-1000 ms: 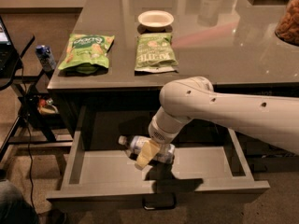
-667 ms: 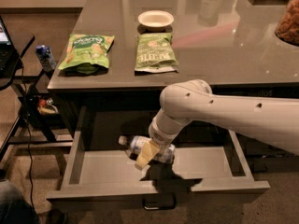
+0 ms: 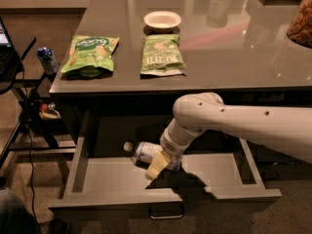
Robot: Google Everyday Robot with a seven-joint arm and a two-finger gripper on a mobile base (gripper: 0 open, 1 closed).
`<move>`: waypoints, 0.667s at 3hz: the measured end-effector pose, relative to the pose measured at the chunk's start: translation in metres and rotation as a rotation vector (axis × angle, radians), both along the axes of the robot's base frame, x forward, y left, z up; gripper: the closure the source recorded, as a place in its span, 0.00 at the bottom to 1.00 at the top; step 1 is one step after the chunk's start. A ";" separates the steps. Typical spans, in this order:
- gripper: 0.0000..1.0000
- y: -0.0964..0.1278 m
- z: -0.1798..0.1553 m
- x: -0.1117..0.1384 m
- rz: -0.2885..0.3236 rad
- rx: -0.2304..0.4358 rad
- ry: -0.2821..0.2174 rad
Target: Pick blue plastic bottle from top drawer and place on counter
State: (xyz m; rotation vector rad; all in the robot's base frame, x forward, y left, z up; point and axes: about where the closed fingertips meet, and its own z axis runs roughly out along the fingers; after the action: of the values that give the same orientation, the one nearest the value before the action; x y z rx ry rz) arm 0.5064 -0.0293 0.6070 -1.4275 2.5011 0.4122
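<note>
- The wide, shallow grey drawer (image 3: 97, 177) is standing pulled out beneath the large glossy grey-brown counter (image 3: 234, 57), with its small metal handle (image 3: 165, 212) hanging at six o'clock on the front panel.
- The small clear bluish plastic bottle with the white cap (image 3: 145, 151) is lying on its side on the drawer floor, near the middle and towards the twelve o'clock side. Its cap is pointing to about ten o'clock.
- The long white robot arm (image 3: 234, 123) is reaching in from three o'clock and bending down under the counter's dark front edge.
- Its cream-tipped gripper (image 3: 158, 165) is sitting right against the bottle's base end, at roughly four o'clock from the bottle's middle.
- From where I am standing, the wrist is covering the contact, so I cannot tell how wide the gripper is set or whether it has hold of the bottle.
- I am judging that the grasp is under way and the lift has not begun.
- Doing this well is going to mean gripping across the round body, not the neck, and squeezing gently, since thin plastic is likely to flex or roll.
- The counter edge is overhanging at twelve o'clock, so drawing the bottle towards six o'clock before raising it looks safest.
- Two green snack bags (image 3: 90, 55) and a white bowl (image 3: 162, 19) are occupying the counter's ten-to-twelve o'clock part, so setting down at three o'clock of them seems wise.
</note>
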 end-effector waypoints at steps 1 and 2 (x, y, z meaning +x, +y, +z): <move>0.19 0.000 0.000 0.000 0.000 0.000 0.000; 0.42 0.000 0.000 0.000 0.000 0.000 0.000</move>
State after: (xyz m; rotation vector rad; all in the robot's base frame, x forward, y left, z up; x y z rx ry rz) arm 0.5064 -0.0292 0.6070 -1.4276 2.5011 0.4122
